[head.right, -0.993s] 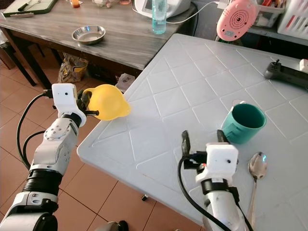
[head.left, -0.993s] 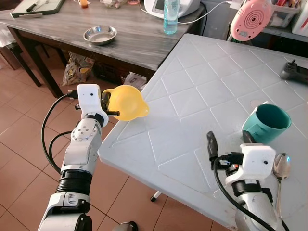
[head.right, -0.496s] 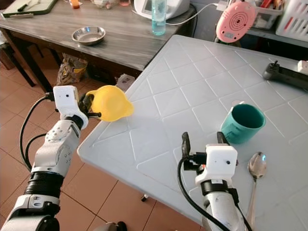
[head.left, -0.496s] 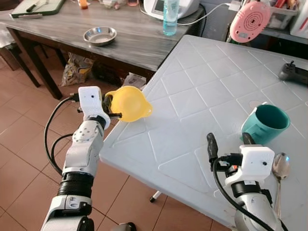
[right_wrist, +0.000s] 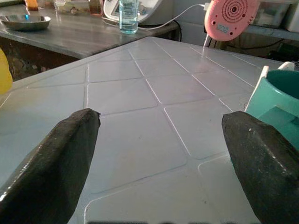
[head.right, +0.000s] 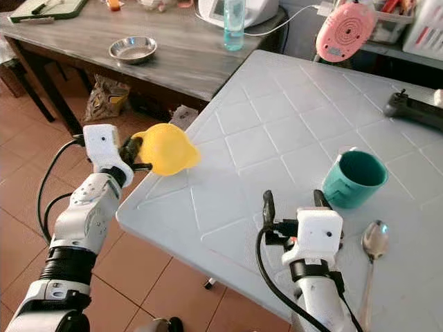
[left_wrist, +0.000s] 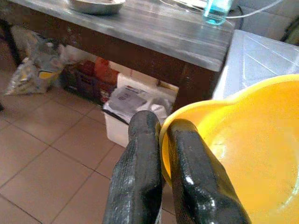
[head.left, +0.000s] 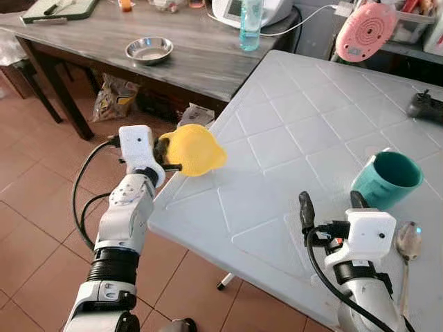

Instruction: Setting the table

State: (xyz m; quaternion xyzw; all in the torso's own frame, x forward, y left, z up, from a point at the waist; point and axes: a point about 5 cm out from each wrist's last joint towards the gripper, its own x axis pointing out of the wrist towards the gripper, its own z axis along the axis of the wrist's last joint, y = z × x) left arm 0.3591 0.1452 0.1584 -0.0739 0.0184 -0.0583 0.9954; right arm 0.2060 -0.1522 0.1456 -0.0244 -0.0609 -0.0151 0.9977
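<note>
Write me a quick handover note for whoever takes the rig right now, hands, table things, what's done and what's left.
Left hand: shut on the rim of the yellow bowl, held in the air at the white table's near-left edge, not yet set down.
Right hand: open, holding nothing, over the table just short of the teal mug.
Done: mug and metal spoon already lie on the table, spoon beside the mug.
Left: probably place the bowl on the table near them.

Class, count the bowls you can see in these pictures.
2: a yellow bowl pinched by the left gripper at the white table's edge; a steel bowl on the wooden table.
</note>
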